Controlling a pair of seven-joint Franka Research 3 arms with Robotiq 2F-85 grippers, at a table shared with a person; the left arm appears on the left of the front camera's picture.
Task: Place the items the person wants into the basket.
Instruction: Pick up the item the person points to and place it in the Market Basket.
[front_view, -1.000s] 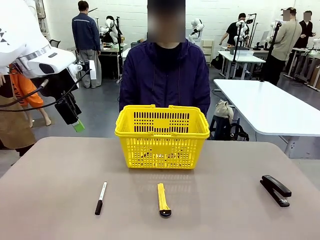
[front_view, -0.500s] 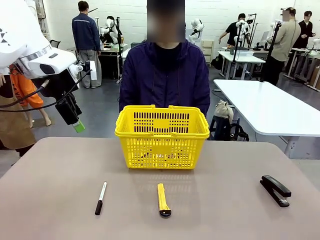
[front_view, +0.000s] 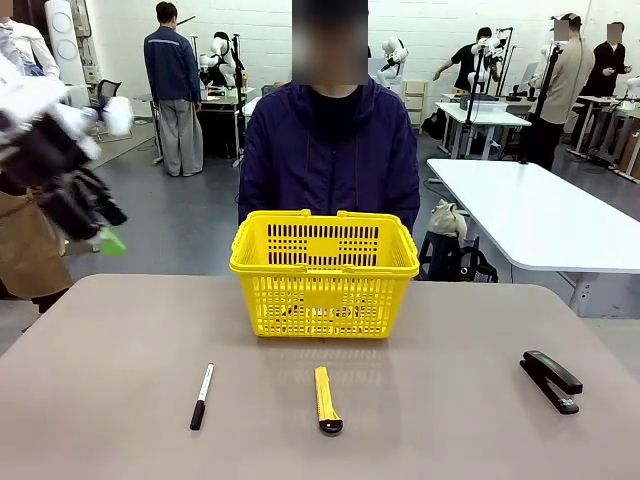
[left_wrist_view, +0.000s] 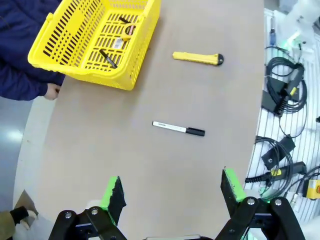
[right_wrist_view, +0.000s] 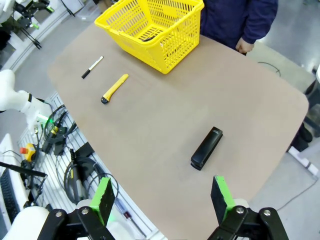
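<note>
Swung aside, left gripper (left_wrist_view: 172, 185) — jaws wide, empty — hangs well apart from the utility knife (left_wrist_view: 197, 58).

Grey-brown table (front_view: 450, 430) with yellow basket (front_view: 324, 300), white marker (front_view: 201, 397), yellow utility knife (front_view: 326, 398), black stapler (front_view: 551, 380).

One basket (front_view: 324, 300), knife (front_view: 325, 398), marker (front_view: 202, 395), stapler (front_view: 551, 380), tape-measure (left_wrist_view: 129, 30), maybe pen (left_wrist_view: 108, 58).

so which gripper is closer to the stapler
Right. The right gripper hangs open over the right side of the table, the stapler just ahead of it; the left gripper is up at the opposite end.
</note>
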